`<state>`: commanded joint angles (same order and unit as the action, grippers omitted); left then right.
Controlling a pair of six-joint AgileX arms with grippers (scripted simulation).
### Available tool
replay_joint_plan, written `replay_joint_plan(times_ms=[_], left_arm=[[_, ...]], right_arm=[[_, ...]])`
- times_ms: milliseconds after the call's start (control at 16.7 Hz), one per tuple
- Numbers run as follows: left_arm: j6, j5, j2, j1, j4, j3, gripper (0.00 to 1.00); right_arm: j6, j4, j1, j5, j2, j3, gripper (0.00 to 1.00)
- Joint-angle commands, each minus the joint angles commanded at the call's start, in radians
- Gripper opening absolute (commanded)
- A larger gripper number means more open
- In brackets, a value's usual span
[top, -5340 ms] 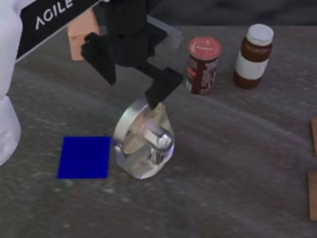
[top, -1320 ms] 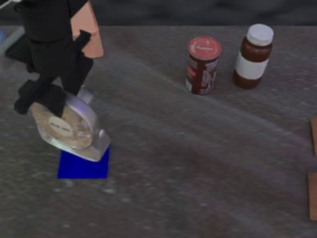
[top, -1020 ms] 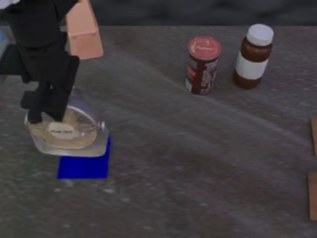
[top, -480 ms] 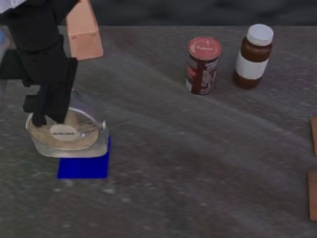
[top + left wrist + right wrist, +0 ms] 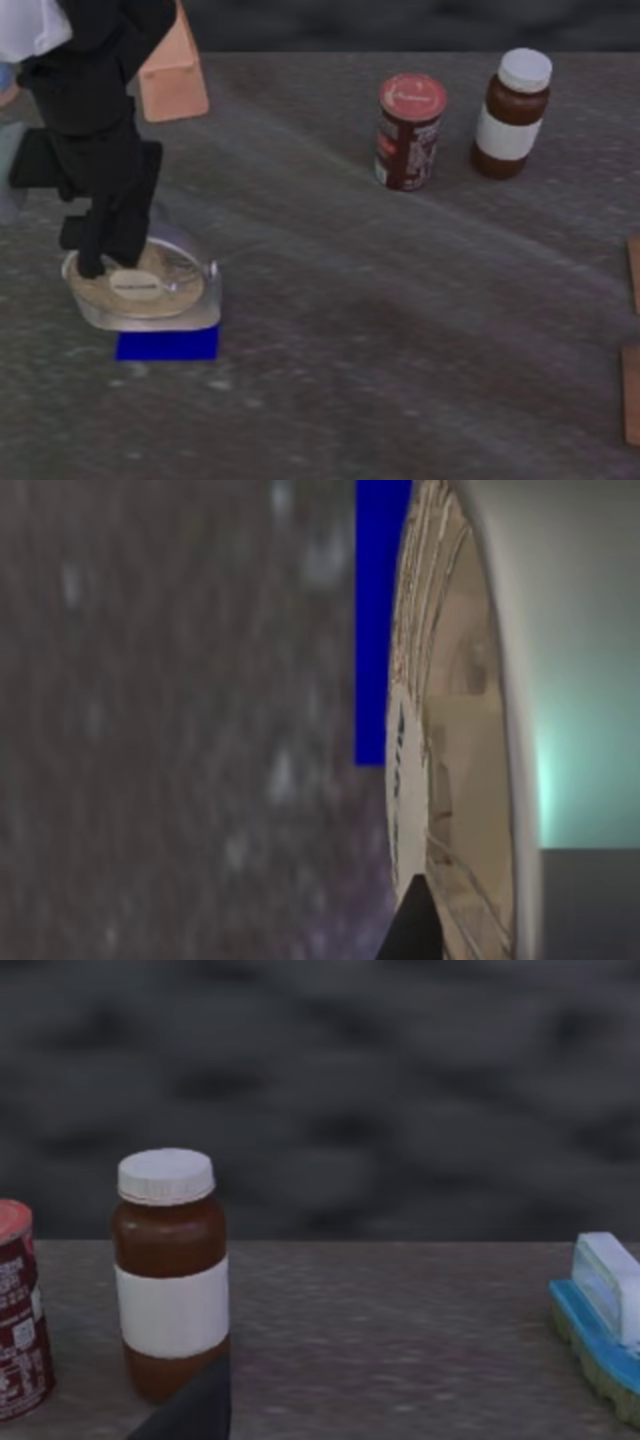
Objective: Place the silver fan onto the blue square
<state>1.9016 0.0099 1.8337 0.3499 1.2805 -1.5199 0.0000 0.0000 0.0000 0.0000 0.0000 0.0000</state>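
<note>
The left gripper (image 5: 100,262), jaws clamped on the silver fan (image 5: 145,290), held it upright over the blue square's (image 5: 166,344) far part

The left arm reaches down over the table's left side, its black left gripper (image 5: 105,245) pointing downward with the fingers clamped on the rim of the silver fan (image 5: 150,290). The right arm is out of the top view

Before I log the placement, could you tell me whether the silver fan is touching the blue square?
Cannot tell. In the top view the silver fan, held by the left gripper, overlaps the blue square, but neither view shows contact or a gap.
</note>
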Motion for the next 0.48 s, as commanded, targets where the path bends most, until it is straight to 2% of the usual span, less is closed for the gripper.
replay_joint_plan(times_ms=[60,480], left_arm=[[0.0,0.0,0.0,0.0,0.0,0.0,0.0],[0.0,0.0,0.0,0.0,0.0,0.0,0.53]], right_arm=[[0.0,0.0,0.0,0.0,0.0,0.0,1.0],[0.0,0.0,0.0,0.0,0.0,0.0,1.0]])
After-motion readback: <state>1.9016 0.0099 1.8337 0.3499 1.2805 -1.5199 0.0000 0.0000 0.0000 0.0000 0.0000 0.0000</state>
